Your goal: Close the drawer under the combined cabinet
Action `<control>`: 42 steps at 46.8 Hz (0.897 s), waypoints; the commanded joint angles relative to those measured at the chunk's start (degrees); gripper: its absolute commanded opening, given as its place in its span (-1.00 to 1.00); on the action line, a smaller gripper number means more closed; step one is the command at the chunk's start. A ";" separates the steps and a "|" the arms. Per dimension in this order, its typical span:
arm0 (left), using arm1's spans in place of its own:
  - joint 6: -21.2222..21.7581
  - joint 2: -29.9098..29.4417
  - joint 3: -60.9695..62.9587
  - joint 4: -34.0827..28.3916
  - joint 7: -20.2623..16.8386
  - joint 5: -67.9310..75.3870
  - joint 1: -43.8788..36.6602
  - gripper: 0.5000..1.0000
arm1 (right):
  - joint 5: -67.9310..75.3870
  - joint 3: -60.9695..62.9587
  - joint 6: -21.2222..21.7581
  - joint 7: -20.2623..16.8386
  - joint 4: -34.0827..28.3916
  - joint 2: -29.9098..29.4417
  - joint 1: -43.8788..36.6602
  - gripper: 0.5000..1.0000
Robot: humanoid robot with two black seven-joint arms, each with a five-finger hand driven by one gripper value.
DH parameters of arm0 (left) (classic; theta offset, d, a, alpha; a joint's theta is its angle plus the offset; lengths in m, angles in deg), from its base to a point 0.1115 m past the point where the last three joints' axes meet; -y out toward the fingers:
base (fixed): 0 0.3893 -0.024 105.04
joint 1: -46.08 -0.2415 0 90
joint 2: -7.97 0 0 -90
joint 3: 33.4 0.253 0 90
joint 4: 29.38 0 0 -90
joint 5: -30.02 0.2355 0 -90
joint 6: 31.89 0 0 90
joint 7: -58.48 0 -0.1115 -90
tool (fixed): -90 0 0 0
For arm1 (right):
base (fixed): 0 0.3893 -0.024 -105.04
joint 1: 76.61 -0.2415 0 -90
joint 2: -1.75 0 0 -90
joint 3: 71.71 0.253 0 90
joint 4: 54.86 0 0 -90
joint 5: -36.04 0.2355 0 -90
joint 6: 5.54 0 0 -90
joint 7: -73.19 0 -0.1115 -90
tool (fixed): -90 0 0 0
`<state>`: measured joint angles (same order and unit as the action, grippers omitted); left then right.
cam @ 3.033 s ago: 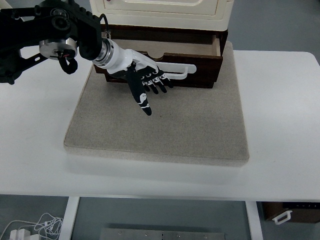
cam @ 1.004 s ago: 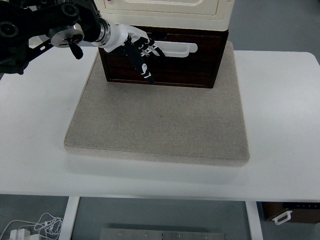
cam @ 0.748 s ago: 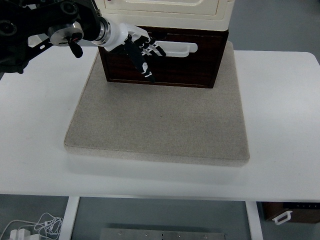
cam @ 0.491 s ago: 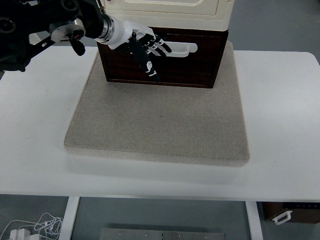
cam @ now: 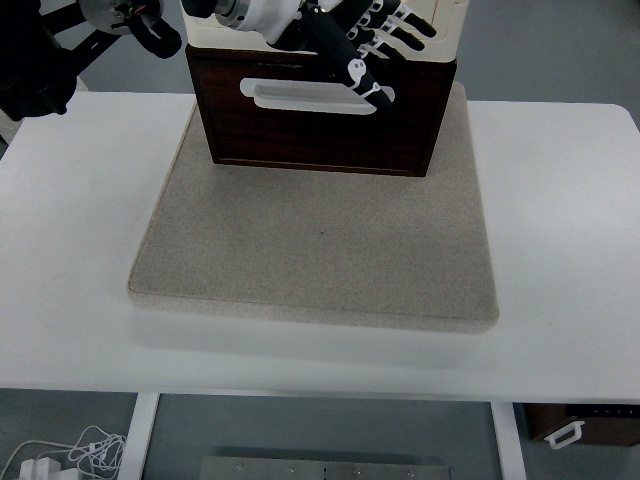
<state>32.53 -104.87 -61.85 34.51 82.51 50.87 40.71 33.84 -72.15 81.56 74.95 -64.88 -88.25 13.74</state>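
Left hand [cam: 345,35]: enters from upper left, fingers spread, holding nothing, above drawer front | drawer [cam: 320,115]: flush under cream cabinet [cam: 445,25], white handle [cam: 300,95] exposed | base: grey mat [cam: 315,240] on white table [cam: 560,220]

A white table [cam: 560,230] is carrying a square beige mat [cam: 320,250], which is lying flat near the table's far edge and is taking up most of the middle of the tabletop. Below the table's near edge, a grey floor is showing. A tangle of white cable with a small white plug [cam: 50,455] is lying at the lower left. A metal plate [cam: 320,468] is showing at the bottom centre. A dark box with a white handle [cam: 580,425] is sitting at the lower right.
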 commanded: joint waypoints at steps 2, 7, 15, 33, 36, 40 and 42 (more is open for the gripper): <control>0.26 0.43 -4.68 -0.35 -2.84 0.07 -0.26 1.00 | 0.00 0.00 0.00 0.00 0.00 0.00 0.00 0.81; 0.35 0.52 -8.19 -1.93 -7.41 0.07 -0.26 1.00 | 0.00 0.00 0.00 0.00 0.00 0.00 0.00 0.81; 0.44 0.52 -14.52 -5.35 -12.77 0.07 -0.17 1.00 | 0.00 0.00 0.00 0.00 0.00 0.00 0.00 0.81; 9.58 -0.71 -31.39 -12.21 -20.86 -0.11 0.01 1.00 | 0.00 0.00 0.00 0.00 0.00 0.00 0.09 0.81; 9.67 -1.33 -33.68 -13.70 -20.87 -0.02 -0.08 1.00 | 0.00 0.09 0.00 0.00 0.00 0.00 0.00 0.81; 10.54 -1.94 -36.58 -15.90 -21.39 -0.11 -0.08 1.00 | 0.00 0.18 0.00 0.00 0.00 0.00 0.09 0.81; 11.68 -2.38 -37.73 -16.87 -21.66 -0.11 -0.17 1.00 | 0.00 0.26 0.00 0.00 0.00 0.00 0.00 0.81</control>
<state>42.73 -106.69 -97.65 19.20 61.29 50.79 40.72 33.84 -71.99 81.56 74.95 -64.88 -88.25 13.76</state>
